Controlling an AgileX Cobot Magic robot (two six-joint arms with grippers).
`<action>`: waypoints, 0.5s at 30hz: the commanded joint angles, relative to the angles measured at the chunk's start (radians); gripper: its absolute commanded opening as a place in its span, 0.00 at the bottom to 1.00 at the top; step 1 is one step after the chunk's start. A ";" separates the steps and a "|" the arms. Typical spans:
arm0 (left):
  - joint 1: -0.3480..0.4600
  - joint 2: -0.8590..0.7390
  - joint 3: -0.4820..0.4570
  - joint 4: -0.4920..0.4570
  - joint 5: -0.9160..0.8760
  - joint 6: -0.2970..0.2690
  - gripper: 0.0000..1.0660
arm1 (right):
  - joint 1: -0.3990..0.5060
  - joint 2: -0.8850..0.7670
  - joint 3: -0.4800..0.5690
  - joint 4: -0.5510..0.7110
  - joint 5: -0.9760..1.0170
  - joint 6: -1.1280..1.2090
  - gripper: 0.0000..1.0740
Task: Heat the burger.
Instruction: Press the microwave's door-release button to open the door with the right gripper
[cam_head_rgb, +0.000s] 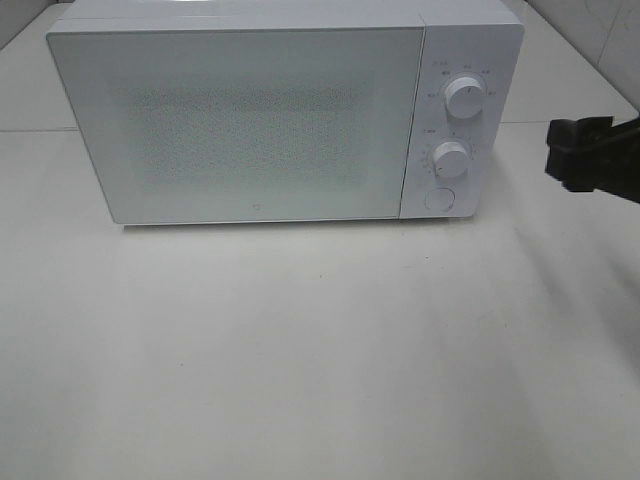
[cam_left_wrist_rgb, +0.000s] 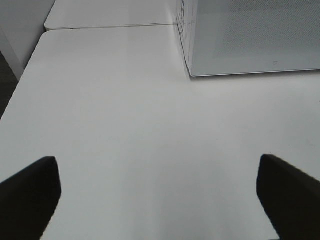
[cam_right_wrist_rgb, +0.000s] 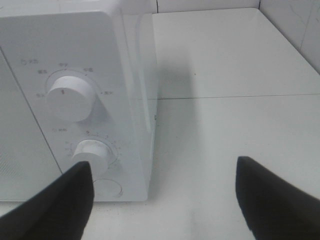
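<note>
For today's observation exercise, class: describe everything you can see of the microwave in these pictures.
The microwave is a white, glossy box. Its door is shut: a wide pale panel with a dotted window and a small logo near its lower edge. Right of the door sit a round white upper knob and lower knob, ringed with faint markings, and a round button below them. It stands upright toward the back of the white table. Nothing else is seen touching it.
</note>
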 joint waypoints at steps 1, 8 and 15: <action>0.005 -0.013 0.000 0.002 0.006 -0.001 0.94 | 0.103 0.082 0.001 0.138 -0.138 -0.081 0.71; 0.005 -0.013 0.000 0.002 0.006 -0.001 0.94 | 0.224 0.193 0.001 0.224 -0.289 -0.082 0.71; 0.005 -0.013 0.000 0.002 0.006 -0.001 0.94 | 0.371 0.336 0.001 0.323 -0.418 -0.082 0.71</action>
